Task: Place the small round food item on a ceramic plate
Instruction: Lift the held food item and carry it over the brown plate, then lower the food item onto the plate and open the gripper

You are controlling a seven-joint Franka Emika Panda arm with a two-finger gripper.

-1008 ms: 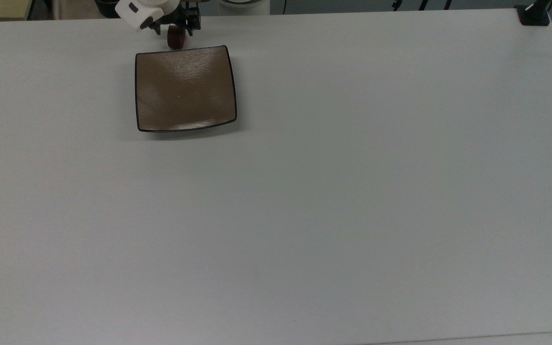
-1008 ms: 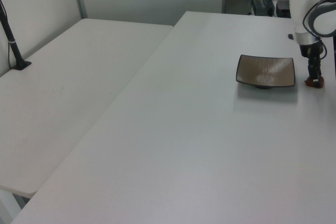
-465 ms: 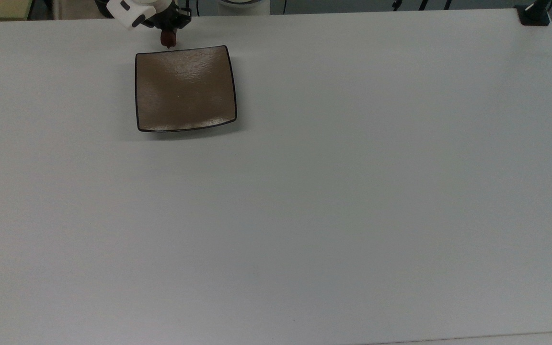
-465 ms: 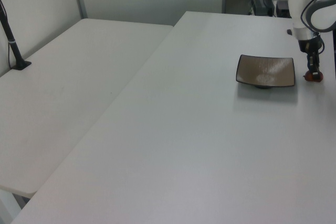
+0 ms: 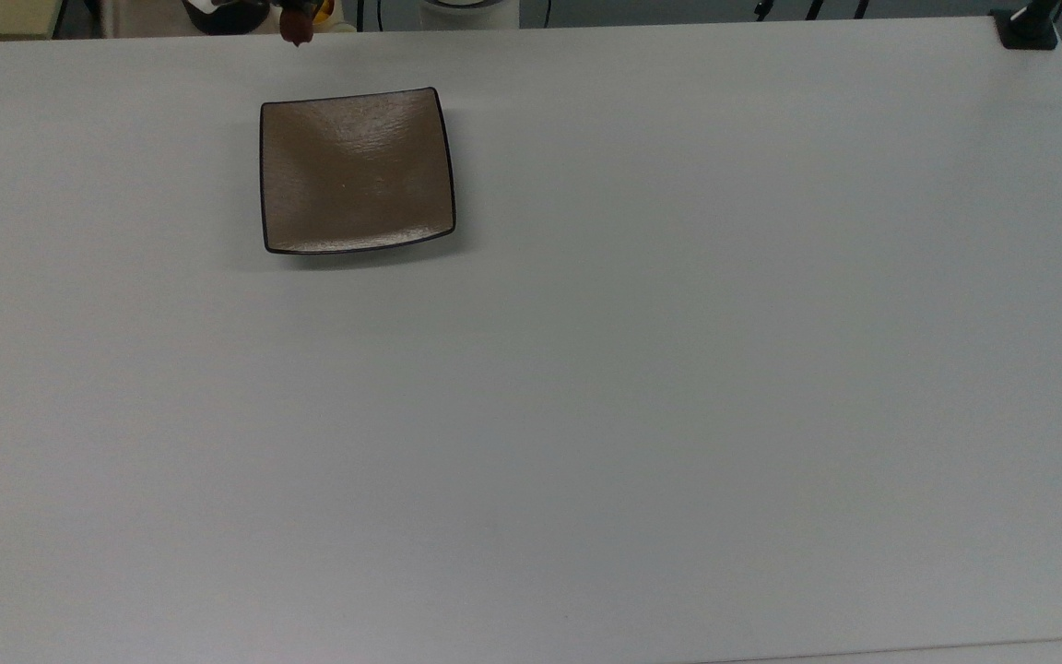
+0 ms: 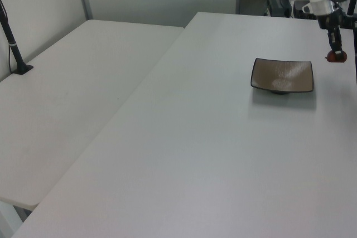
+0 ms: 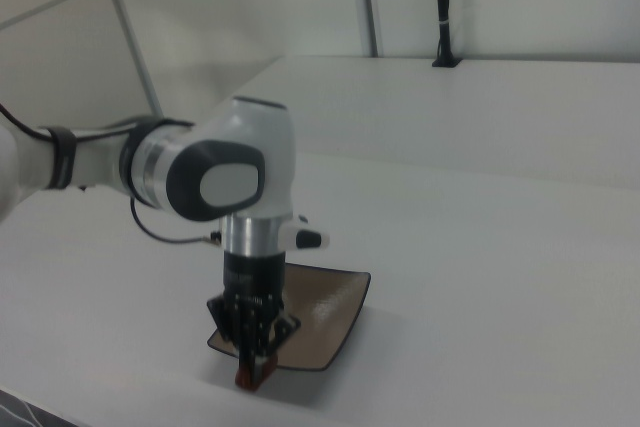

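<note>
Tool (image 6: 336, 53) pinched shut on our small round food item (image 6: 336, 56), we hang above the desk (image 5: 678, 369) just beside the ceramic plate (image 5: 356, 171). Risk: release short of the upturned rim and it rolls off.

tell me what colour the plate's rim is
Thin dark rim, nearly black, around the brown glazed ceramic plate; clearest in the top view.

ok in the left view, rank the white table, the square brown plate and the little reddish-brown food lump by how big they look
Largest to smallest, as the left view shows them:
1. The white table, by far.
2. The square brown glazed plate.
3. The small dark reddish-brown food lump, held in the gripper, far smaller than the plate.
</note>
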